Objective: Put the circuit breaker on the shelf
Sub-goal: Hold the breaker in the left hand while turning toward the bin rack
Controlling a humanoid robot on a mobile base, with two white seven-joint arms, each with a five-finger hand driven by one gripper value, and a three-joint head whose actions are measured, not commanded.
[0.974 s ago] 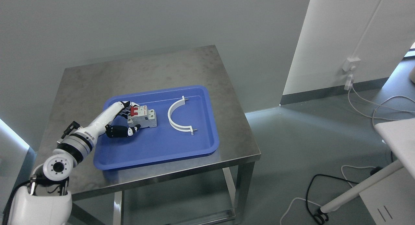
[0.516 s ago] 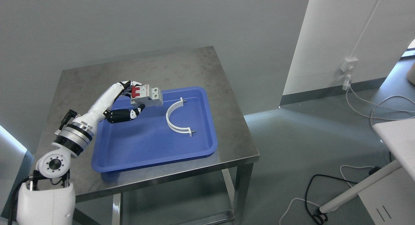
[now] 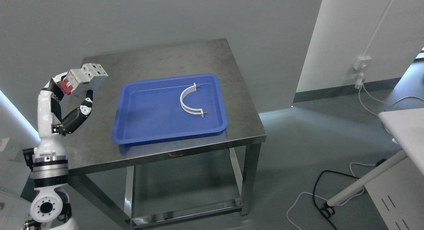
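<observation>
My left hand [image 3: 74, 90] is shut on the circuit breaker [image 3: 84, 79], a grey block with red switches. It holds the breaker tilted in the air above the left edge of the steel table [image 3: 159, 61], well left of the blue tray [image 3: 169, 107]. The left arm rises upright from the lower left corner. No shelf is in view. The right arm is out of view.
A white curved bracket [image 3: 189, 100] lies in the tray's right part. A white desk corner [image 3: 404, 127] and its slanted leg stand at the right. Cables [image 3: 318, 190] lie on the floor, and a wall socket [image 3: 360, 62] is on the right wall.
My left hand has lifted the circuit breaker out of the tray and carried it up and to the left. The camera view has also shifted.
</observation>
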